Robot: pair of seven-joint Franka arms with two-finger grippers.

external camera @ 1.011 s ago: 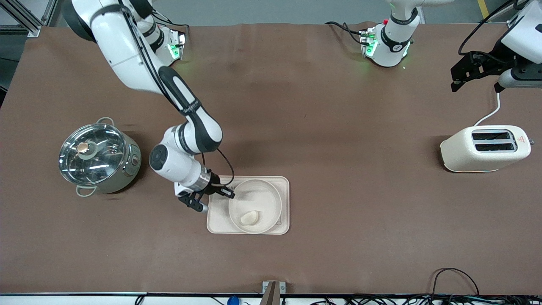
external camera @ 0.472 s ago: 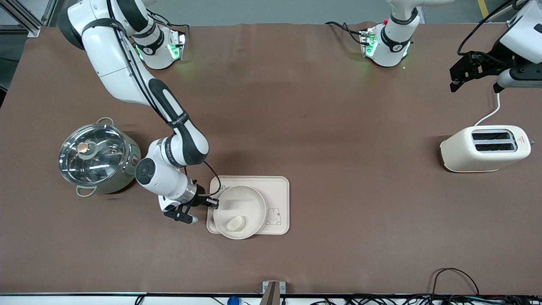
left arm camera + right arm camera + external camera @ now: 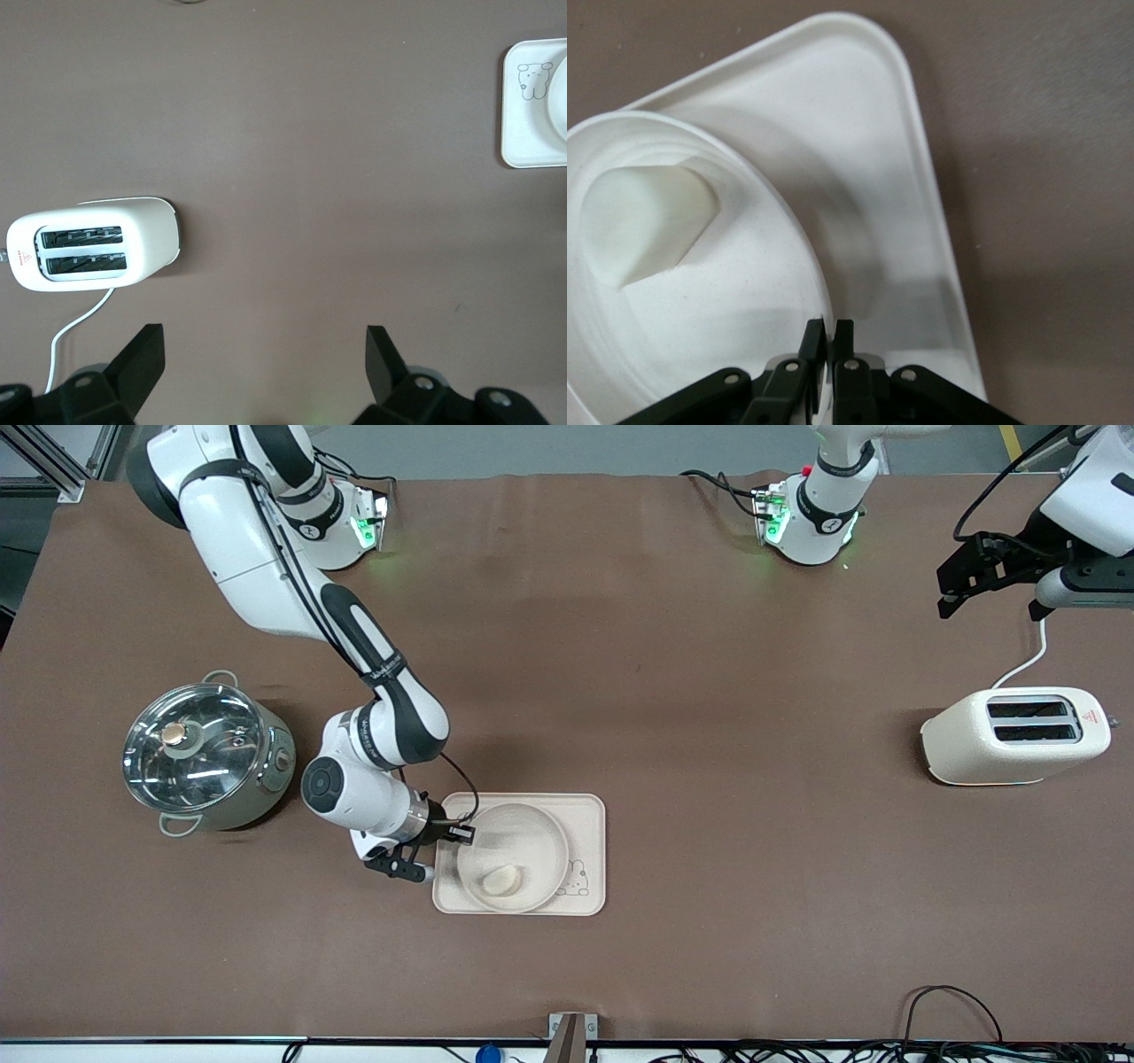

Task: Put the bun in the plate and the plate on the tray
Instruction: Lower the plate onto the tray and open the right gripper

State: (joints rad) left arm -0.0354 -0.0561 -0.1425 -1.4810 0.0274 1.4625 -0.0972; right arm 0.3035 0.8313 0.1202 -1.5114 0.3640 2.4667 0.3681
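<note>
The right gripper point(image 3: 454, 834), fingers pinched on the plate point(image 3: 542, 841) rim, holds the dish with the bun point(image 3: 500, 880) over the tray point(image 3: 589, 810), where tilting could roll it out, while the left gripper point(image 3: 988, 584) waits wide open above the toaster point(image 3: 1014, 736).

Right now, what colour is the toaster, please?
Cream-white toaster, with dark slots; it shows best in the front view.

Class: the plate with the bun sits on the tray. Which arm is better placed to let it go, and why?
Right. The right gripper is shut on the rim of the plate, which holds the bun over the tray. The left gripper waits open, up near the toaster.
</note>
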